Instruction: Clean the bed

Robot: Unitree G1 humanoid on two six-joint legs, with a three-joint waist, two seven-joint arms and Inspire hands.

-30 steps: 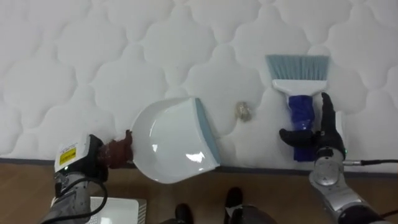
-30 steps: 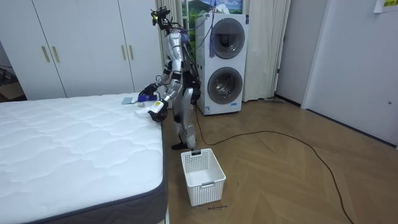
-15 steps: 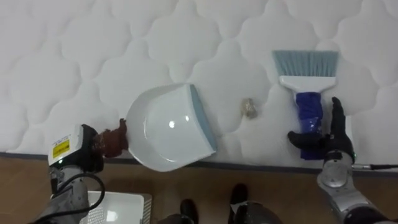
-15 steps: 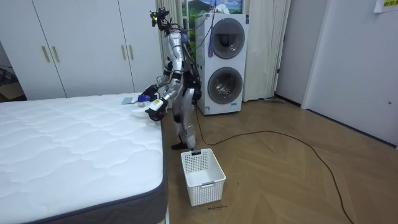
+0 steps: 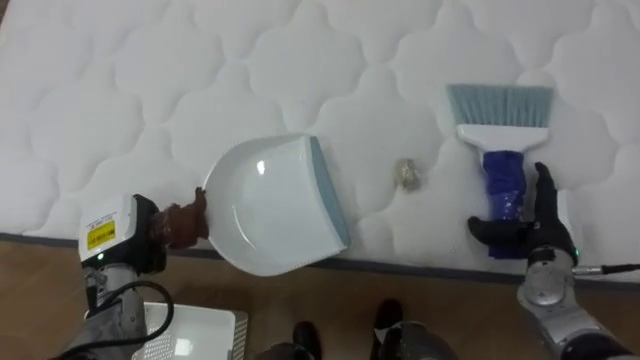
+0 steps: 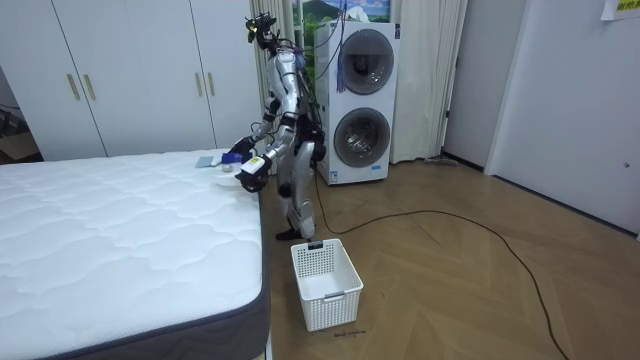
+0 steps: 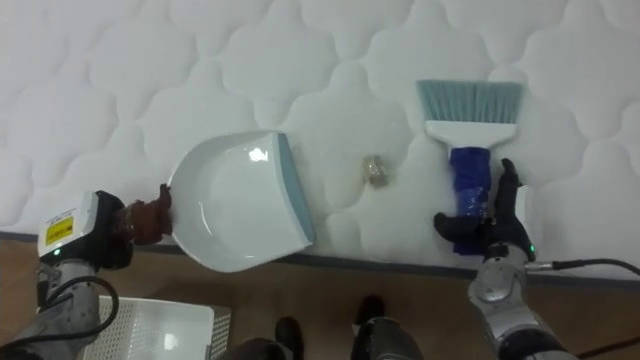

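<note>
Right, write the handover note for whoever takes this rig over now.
Left hand: fingers curled round the brown handle of the white plastic dustpan, at the edge of the white quilted mattress, lip facing the robot's right.
Right hand: open at the blue handle of the white brush with grey-blue bristles, bristles pointing away from the robot.
Small crumpled beige scrap: on the mattress between pan and brush, touching neither.
Done: dustpan in hand. Left: grip the brush and sweep the scrap into the pan.
</note>
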